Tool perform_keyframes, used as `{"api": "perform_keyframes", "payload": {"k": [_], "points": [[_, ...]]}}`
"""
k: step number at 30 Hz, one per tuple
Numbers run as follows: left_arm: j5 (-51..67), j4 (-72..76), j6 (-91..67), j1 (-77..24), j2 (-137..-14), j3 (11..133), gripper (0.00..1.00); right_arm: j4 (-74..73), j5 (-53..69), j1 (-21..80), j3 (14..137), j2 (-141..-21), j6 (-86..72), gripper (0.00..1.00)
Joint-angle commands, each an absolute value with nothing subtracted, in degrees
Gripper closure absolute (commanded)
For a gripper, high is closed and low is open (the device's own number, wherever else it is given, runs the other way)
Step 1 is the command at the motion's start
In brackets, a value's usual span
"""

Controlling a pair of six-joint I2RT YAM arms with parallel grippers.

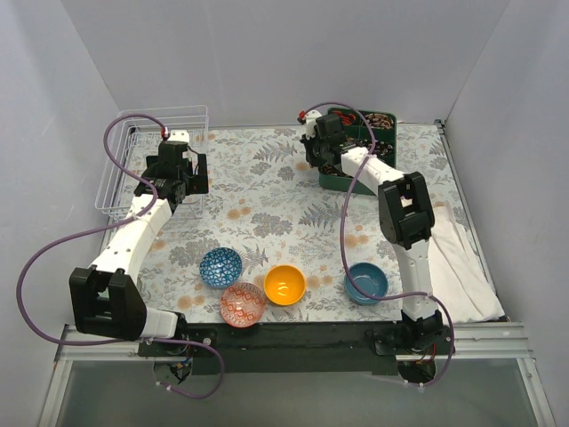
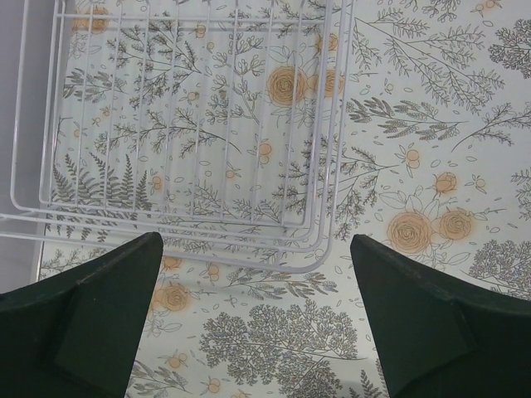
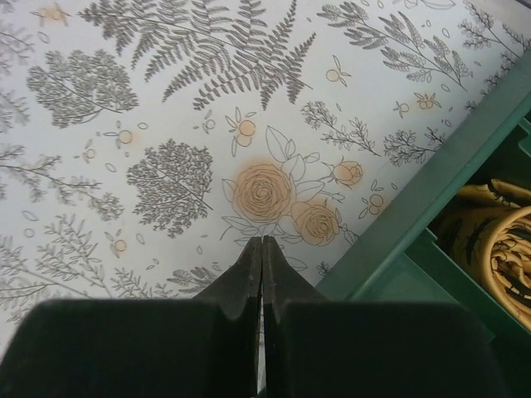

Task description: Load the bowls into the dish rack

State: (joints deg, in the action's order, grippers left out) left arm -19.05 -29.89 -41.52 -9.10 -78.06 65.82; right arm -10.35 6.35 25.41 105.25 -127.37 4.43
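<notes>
dish rack [image 1: 114, 173]: upper left of the overhead frame, white wire, on the floral bench [image 1: 267, 196]. No bowl in it in the overhead or left wrist view.

left end effector [image 1: 178, 169]: over the rack's right edge, jaws spread wide, nothing between them.

Bowls sit along the lower middle, all upright and mouth-up, four in view:
- blue-patterned bowl [image 1: 220, 267]
- red-and-white bowl [image 1: 243, 304], just below-right of it and nearest the frame's bottom edge
- orange-yellow bowl [image 1: 284, 285], just beside the red one. Can't tell if any rims in this cluster touch.
- plain blue bowl [image 1: 366, 283], further right, well apart from the cluster and close to the right arm's lower link

right end effector [image 1: 322, 142]: upper middle, at the left rim of the dark green tray [image 1: 356, 182], jaws pressed together, holding nothing.

white cloth [image 1: 462, 258]: right edge, not involved.

Handling, my read: the bowls look glazed, so rigid, smooth and slippery. Probably light, but chippable against the wire. Nothing to grab except the wall, so pinch the rim with one finger inside and one outside, on a side facing away from neighbours. The blue-patterned bowl's upper-left rim is free. The plain blue bowl is free all round. Tilt each bowl on edge between the prongs and release it low. The rack is light wire and could slide if nudged.
</notes>
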Motion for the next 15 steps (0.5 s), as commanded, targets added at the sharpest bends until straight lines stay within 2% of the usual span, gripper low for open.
{"api": "perform_keyframes", "payload": {"k": [1,8,15], "points": [[-19.6,-29.36,-40.96,-8.79,-76.37,66.27,0.02,-5.54,-3.16,26.1,109.24,-129.1,5.62,0.99],[-18.72,-29.53,-41.13,-8.79,-77.61,66.71,0.02,-3.87,-8.78,22.33,108.55,-132.09,5.1,0.99],[-18.02,-30.06,-41.13,-8.79,-78.66,68.03,0.02,-3.6,-9.32,17.14,107.41,-132.1,7.73,0.99]]}}
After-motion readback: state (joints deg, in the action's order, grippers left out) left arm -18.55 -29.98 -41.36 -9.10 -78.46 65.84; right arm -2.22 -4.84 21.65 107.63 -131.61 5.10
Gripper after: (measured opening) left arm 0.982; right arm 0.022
